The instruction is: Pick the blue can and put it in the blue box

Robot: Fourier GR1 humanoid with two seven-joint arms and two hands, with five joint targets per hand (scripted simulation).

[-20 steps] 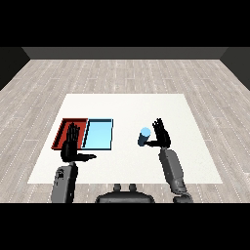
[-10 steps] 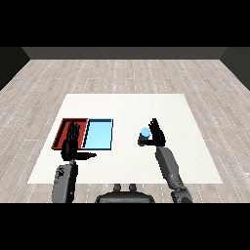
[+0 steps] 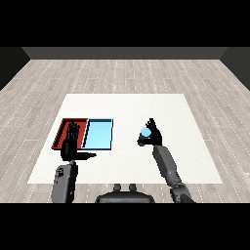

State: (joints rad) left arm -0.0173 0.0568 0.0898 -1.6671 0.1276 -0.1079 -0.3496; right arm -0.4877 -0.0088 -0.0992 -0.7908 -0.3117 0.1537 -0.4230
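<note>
The right hand (image 3: 153, 134) is closing round the blue can (image 3: 144, 135), which still stands on the white table (image 3: 185, 122), to the right of both trays and apart from them; bare table lies between the can and the light blue tray (image 3: 98, 134); the red tray (image 3: 66, 128) sits just left of the blue one, their sides touching; the left hand (image 3: 71, 144) stands with fingers straight and thumb stretched out, holding nothing, its fingers overlapping the red tray's near part.

Blue can (image 3: 145, 132) — partly behind fingers (image 3: 155, 131).
</note>
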